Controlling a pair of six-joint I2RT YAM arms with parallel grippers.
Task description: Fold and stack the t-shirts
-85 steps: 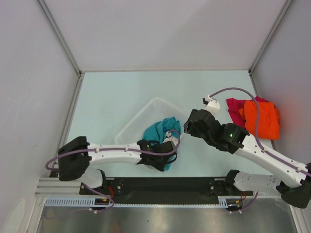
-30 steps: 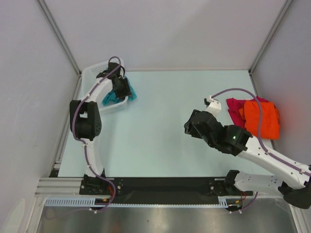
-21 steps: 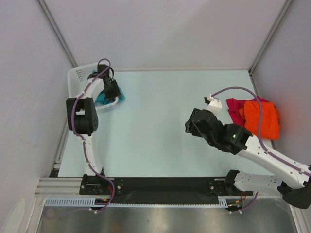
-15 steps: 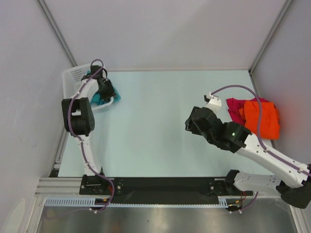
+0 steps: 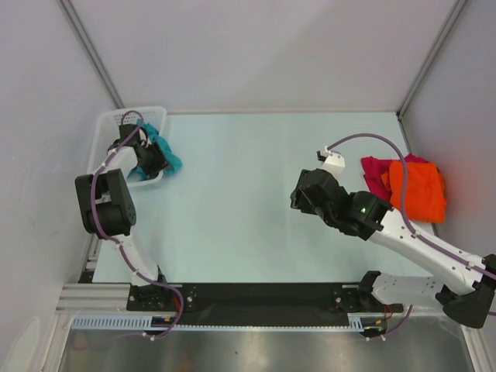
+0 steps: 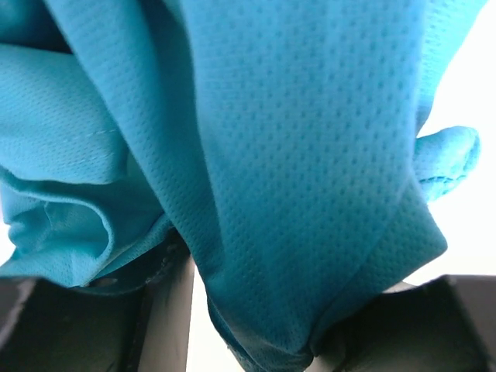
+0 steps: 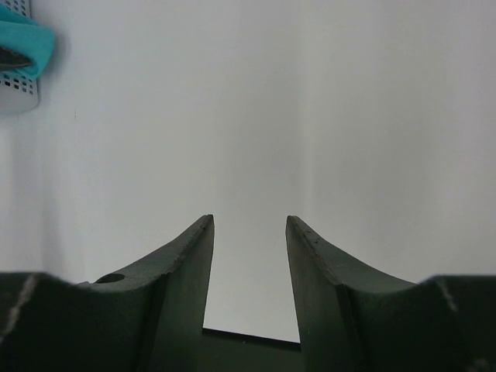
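The teal-blue t-shirt (image 5: 163, 152) hangs bunched over the right rim of the white mesh basket (image 5: 107, 126) at the far left. My left gripper (image 5: 149, 161) is there, shut on the teal cloth. That cloth fills the left wrist view (image 6: 294, 155) and hides the fingertips. The orange t-shirt (image 5: 420, 190) lies on the magenta-red t-shirt (image 5: 375, 172) at the right edge of the table. My right gripper (image 5: 297, 197) is open and empty, above bare table left of that pile. The right wrist view shows its fingers (image 7: 248, 221) apart and the teal shirt (image 7: 23, 43) far off.
Grey side walls and metal frame posts (image 5: 91, 54) close in the table on the left, right and back. The basket sits against the left wall. The right arm's purple cable (image 5: 387, 151) arcs over the shirt pile.
My left arm has swung the basket and teal shirt from the near middle of the table to the far left corner. My right arm has barely moved.
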